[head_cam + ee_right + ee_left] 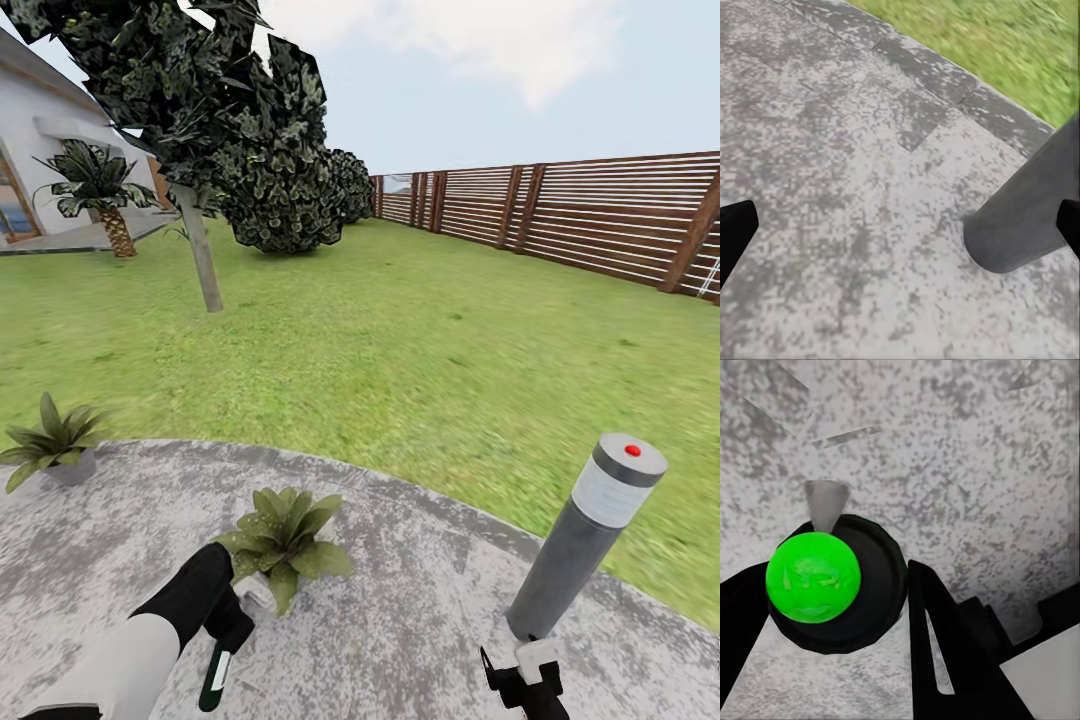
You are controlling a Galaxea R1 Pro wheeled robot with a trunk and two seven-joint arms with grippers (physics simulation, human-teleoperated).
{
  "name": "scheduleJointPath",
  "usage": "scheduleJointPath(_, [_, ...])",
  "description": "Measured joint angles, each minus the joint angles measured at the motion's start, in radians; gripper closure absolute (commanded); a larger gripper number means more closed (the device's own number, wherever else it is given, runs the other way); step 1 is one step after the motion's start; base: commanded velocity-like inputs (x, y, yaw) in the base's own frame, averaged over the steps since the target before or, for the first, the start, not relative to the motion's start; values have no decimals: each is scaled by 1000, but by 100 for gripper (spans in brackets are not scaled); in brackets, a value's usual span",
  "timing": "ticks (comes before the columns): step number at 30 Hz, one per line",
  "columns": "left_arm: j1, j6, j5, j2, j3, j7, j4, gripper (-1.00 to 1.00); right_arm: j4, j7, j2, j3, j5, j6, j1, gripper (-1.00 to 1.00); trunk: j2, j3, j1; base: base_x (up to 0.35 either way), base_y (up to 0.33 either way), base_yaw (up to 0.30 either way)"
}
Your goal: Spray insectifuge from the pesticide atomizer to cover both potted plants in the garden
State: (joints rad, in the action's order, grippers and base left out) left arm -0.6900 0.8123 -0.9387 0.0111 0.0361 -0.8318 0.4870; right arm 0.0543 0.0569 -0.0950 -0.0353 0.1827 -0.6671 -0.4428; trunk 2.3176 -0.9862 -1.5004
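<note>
Pickup looks done imo: left hand (226,640) is clamped on the pesticide atomizer (215,680), bottle hanging down under the hand w/ its green top (813,577) facing the wrist cam, fingers (945,652) either side, over the stone patio (400,620). So we're at the spray step. Nearest potted plant (283,540) is just ahead of that hand, almost touching; 2nd plant (55,440) sits well off to its outer side near the lawn (400,350). Right hand (520,685) is spread wide, holding nothing, w/ the bollard lamp (585,540) right in front. Next prob: tip the nozzle at the leaves, can't tell which way it's facing rn.
</note>
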Motion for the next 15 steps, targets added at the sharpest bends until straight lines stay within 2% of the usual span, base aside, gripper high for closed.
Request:
scheduleJointPath(4, [1,0,-8,0,-1,11,-8,100,0,0,0,0,0,0,0,-100,0,0,0,10,-55,155])
scheduleJointPath(9, [3,3,4,0,0,109,-15,100,0,0,0,0,0,0,0,-100,0,0,0,1,-5,233])
scheduleJointPath(15, [7,1,9,-2,1,126,-26,100,0,0,0,0,0,0,0,-100,0,0,0,0,0,33])
